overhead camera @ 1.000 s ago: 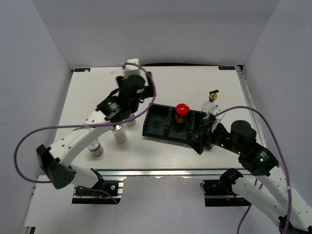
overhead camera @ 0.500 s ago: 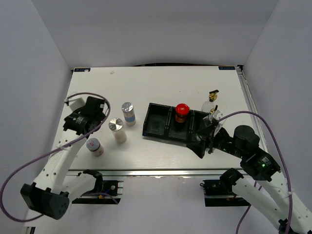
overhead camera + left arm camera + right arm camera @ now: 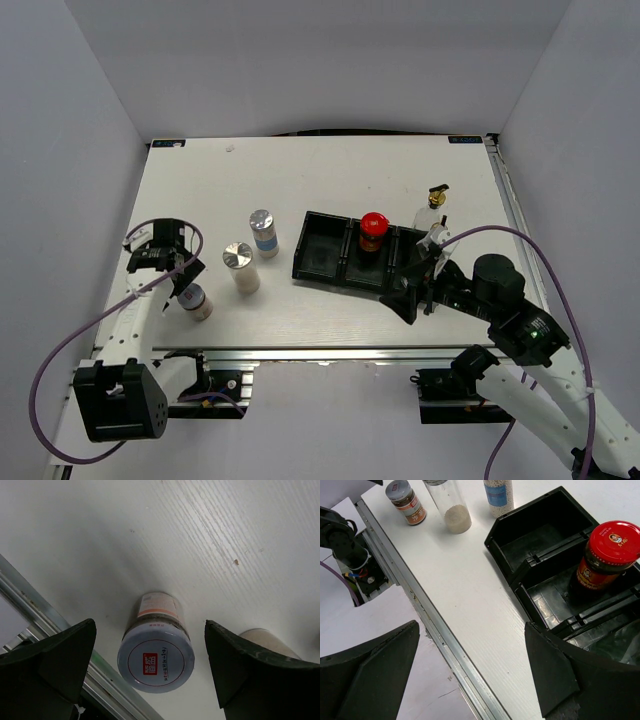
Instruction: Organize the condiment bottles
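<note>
Three silver-lidded shakers stand left of the tray: a near one (image 3: 196, 301), a middle one (image 3: 240, 267) and a far one (image 3: 263, 232). My left gripper (image 3: 170, 272) is open and empty just left of and above the near shaker (image 3: 156, 657), whose lid sits between my spread fingers. The red-capped jar (image 3: 372, 232) stands in the tray's middle compartment (image 3: 607, 555). One glass bottle with a gold spout (image 3: 435, 207) stands behind the tray. A second one (image 3: 433, 238) is partly hidden by my right arm. My right gripper (image 3: 408, 290) is open and empty at the tray's near right corner.
The black three-compartment tray (image 3: 322, 258) lies at the table's middle right, and its left compartment (image 3: 540, 527) holds nothing. The metal rail of the table's near edge (image 3: 445, 645) runs under my right gripper (image 3: 470, 680) and close to the near shaker (image 3: 30, 610).
My left arm has swung from the far middle of the table back to the near left, over the near shaker. My right arm has hardly moved.
</note>
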`<state>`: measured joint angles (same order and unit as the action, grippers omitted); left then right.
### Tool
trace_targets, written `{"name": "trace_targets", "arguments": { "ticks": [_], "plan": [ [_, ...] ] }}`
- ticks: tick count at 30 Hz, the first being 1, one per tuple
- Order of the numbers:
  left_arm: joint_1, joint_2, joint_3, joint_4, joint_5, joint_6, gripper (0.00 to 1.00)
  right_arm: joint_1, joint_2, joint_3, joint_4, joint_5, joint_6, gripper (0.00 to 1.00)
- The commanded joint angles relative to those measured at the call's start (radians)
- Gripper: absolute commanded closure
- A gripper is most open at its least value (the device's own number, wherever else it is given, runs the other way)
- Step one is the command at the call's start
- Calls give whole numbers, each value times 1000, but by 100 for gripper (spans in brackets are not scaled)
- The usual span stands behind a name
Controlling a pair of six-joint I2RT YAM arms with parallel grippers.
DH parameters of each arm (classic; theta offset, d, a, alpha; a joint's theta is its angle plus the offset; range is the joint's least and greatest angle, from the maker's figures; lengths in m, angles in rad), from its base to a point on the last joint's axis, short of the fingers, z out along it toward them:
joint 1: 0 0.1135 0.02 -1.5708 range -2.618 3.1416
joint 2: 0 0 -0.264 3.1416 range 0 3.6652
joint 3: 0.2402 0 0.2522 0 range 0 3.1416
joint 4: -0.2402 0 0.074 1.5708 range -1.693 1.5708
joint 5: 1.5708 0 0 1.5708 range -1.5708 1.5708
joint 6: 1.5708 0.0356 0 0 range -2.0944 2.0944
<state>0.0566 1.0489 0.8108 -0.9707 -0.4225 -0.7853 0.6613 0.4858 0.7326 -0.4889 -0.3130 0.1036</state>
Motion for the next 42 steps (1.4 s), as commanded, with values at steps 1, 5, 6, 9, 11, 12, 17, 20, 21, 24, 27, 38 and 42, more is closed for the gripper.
{"name": "trace_targets", "arguments": {
  "ticks": [1, 5, 6, 9, 11, 12, 17, 20, 21, 24, 27, 38, 42],
  "plan": [
    [8, -1, -33, 50, 34, 17, 2, 4, -4, -10, 47, 2, 8, 11],
    [8, 3, -88, 105, 57, 6, 2, 3, -4, -15, 50, 3, 10, 11],
    [8, 5, -97, 127, 67, 3, 3, 4, -4, -15, 52, 3, 10, 11],
    [9, 5, -113, 147, 99, 0, 15, 3, -1, -18, 53, 2, 13, 11],
    [9, -1, -128, 162, 140, -3, 27, 3, -1, -15, 49, 6, 15, 11],
    [9, -4, -134, 170, 154, -8, 30, 3, -3, -16, 50, 9, 15, 11],
    [9, -42, -127, 138, 117, -12, 59, 3, -6, -19, 55, 9, 18, 11],
    [9, -76, -111, 141, 125, -11, 73, 3, 2, -18, 50, 11, 16, 11],
    [9, -84, -95, 141, 126, -11, 77, 3, 4, -18, 50, 12, 19, 11],
    [9, -96, -18, 127, 75, -5, 95, 3, -4, -19, 49, 14, 22, 11],
    [8, -104, 81, 168, 65, -5, 100, 3, -10, -21, 55, -1, 19, 11],
    [-116, 11, 384, 556, 327, 3, 100, 3, 5, -12, 50, -70, 10, 11],
    [-366, 161, 553, 567, 221, 92, 100, 4, 7, -13, 50, -57, 11, 11]
  ]
}}
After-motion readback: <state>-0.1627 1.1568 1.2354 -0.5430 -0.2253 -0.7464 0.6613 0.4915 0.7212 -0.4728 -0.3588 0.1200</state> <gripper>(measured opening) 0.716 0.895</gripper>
